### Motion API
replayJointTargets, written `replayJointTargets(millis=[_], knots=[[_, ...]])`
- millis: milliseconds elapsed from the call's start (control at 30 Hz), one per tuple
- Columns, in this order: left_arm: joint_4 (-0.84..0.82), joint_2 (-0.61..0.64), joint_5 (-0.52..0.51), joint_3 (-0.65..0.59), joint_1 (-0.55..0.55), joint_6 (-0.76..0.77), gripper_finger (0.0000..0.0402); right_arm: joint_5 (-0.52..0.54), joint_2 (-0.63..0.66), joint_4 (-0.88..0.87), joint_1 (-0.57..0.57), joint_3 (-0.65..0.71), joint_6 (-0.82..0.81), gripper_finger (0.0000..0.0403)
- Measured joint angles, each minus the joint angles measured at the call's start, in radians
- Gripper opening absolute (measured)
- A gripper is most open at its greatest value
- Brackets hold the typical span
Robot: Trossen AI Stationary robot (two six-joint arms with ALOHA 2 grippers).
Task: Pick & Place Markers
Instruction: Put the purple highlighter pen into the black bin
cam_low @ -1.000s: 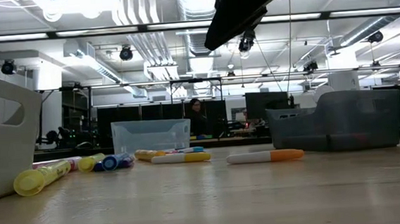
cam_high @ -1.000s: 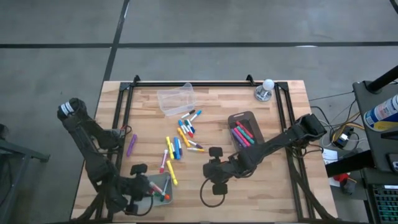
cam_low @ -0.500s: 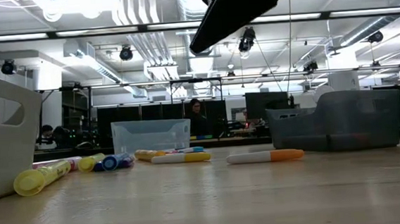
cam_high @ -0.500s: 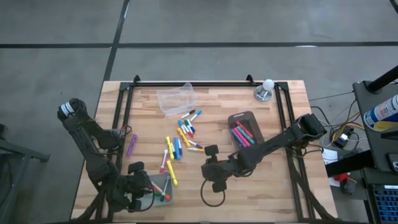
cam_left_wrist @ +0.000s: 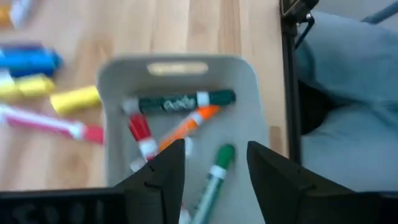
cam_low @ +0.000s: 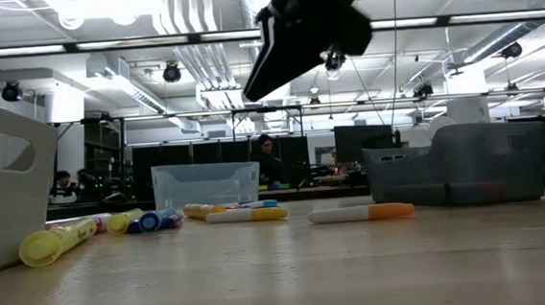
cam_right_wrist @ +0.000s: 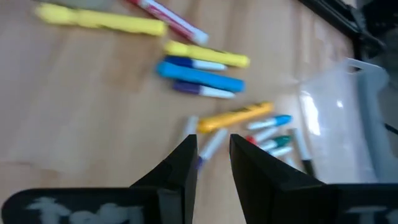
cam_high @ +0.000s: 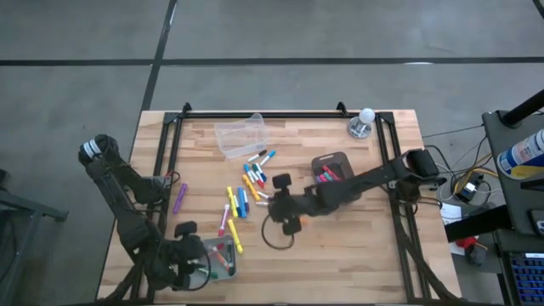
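- The markers [cam_high: 246, 191] are short capped pens in yellow, blue, pink and orange, lying scattered mid-desk [cam_high: 357, 255]; a purple one [cam_high: 179, 197] lies apart at left.
- More markers lie in the grey bin [cam_left_wrist: 118, 124] at the near left and in the dark bin [cam_high: 333, 174].
- The left gripper [cam_left_wrist: 208, 165] hangs over the grey bin, jaws apart and empty.
- The right gripper [cam_right_wrist: 211, 155] hovers above the scattered markers, jaws narrow and empty.

My wooden table [cam_high: 357, 255] carries loose markers [cam_high: 246, 191] scattered around its centre. A clear bin [cam_high: 239, 134] lies at twelve o'clock, a dark grey bin [cam_high: 338, 161] at three o'clock, a pale grey bin [cam_high: 226, 265] at seven, and a lone purple marker [cam_high: 179, 197] at nine.
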State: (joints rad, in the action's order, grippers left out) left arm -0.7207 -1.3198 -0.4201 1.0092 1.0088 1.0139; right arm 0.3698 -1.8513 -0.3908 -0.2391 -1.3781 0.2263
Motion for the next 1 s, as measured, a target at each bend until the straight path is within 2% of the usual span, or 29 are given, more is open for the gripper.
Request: replayJointTargets(millis=[133,300,467,600,667,833,1000], knots=[[-0.001,0.01,-0.157,0.0,0.0,-0.13,0.0165,0.0,0.005,0.009,0.065,0.0,0.04,0.0077],[-0.055,0.028,-0.459,0.0,0.0,-0.287,0.0165,0.0,0.018,0.004,0.129,-0.001,0.04,0.0063],[-0.216,0.075,-0.691,0.0,-0.003,-0.298,0.0165,0.0,0.042,0.005,0.168,-0.002,0.078,0.0056],[-0.308,0.139,-0.795,0.0,-0.003,-0.293,0.0165,0.004,0.057,0.009,0.199,-0.005,0.141,0.0057],[-0.323,0.181,-0.828,0.0,-0.003,-0.281,0.0165,0.038,0.065,0.022,0.213,-0.007,0.175,0.0057],[-0.327,0.284,-0.858,0.0,-0.005,-0.318,0.0165,0.154,0.077,0.113,0.256,-0.022,0.297,0.0053],[-0.339,0.4,-0.901,0.0,-0.009,-0.367,0.0165,0.182,0.078,0.268,0.338,-0.024,0.466,0.0052]])
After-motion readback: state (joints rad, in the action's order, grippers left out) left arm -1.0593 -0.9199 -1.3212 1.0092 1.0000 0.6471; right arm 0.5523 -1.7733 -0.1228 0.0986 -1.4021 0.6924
